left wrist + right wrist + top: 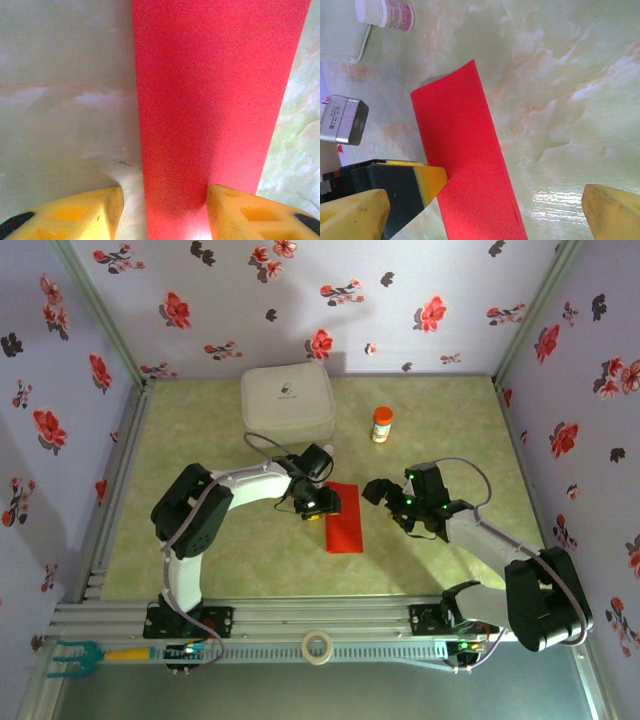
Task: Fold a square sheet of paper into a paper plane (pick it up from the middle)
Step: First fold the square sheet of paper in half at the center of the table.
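The square sheet of paper [343,518] lies flat on the green table, creased into a long red rectangle, so no paper plane is in view. My left gripper [322,502] sits low at its upper left edge, jaws open about halfway. In the left wrist view the paper [210,100] runs up between the yellow fingers [235,210]; one tip rests on red, the other on bare table. My right gripper [395,502] hovers to the right of the strip, open wide. Its wrist view shows the paper [465,165] below, with a left fingertip [427,180] touching its edge.
A white rounded case [288,400] stands at the back, an orange-capped small bottle [381,424] to its right. Floral walls close in three sides. A tape roll [318,647] and a orange-handled tool [75,655] lie on the front rail.
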{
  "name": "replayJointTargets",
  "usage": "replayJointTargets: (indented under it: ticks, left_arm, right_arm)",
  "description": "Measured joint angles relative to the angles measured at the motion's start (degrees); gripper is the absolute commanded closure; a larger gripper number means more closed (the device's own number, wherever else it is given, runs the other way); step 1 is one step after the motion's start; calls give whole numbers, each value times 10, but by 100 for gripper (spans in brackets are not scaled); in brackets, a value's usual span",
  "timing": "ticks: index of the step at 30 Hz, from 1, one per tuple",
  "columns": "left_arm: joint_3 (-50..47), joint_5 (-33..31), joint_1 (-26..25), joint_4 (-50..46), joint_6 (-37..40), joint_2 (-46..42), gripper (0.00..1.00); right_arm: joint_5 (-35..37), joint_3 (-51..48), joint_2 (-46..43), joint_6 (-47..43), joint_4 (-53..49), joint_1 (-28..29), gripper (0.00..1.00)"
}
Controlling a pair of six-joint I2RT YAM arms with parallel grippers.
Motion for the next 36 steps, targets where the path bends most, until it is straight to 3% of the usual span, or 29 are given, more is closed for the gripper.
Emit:
replayJointTargets:
  ticks: [36]
  left_arm:
    - [29, -20, -8, -34, -3, 17, 48]
  right_arm:
    - [-2, 0, 12, 0, 0, 0, 1]
